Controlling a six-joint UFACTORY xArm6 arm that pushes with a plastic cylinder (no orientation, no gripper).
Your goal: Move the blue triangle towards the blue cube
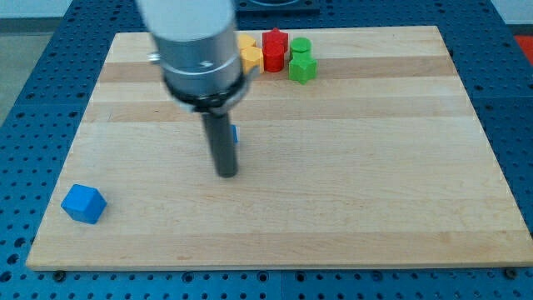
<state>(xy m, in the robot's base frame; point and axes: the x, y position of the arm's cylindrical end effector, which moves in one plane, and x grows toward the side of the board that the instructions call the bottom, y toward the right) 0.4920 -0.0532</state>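
Standing near the table's (350, 208) middle, somewhat toward its left edge, my tip (226, 174) rests at the lower end of the dark rod, which hangs straight down from the grey cylindrical housing. The rod is upright, with no visible tilt.

The blue triangle (236, 133) shows only as a sliver at the rod's right side, just behind it toward the table's far edge; most of it is hidden, so its shape cannot be confirmed here. Whether rod and block touch cannot be told.

The blue cube (84, 203) sits close to the table's near left corner, well apart from the triangle.

Judgement: the push is at an early stage, approach or first contact. The next move calls for the tip to get to the triangle's far right side, then drive it toward the near left corner.

The end effector carries no jaws; nothing spreads or pinches, it is a plain rod.

Yellow blocks (248, 55), a red block (274, 48) and green blocks (301, 62) cluster by the far edge, clear of that path.
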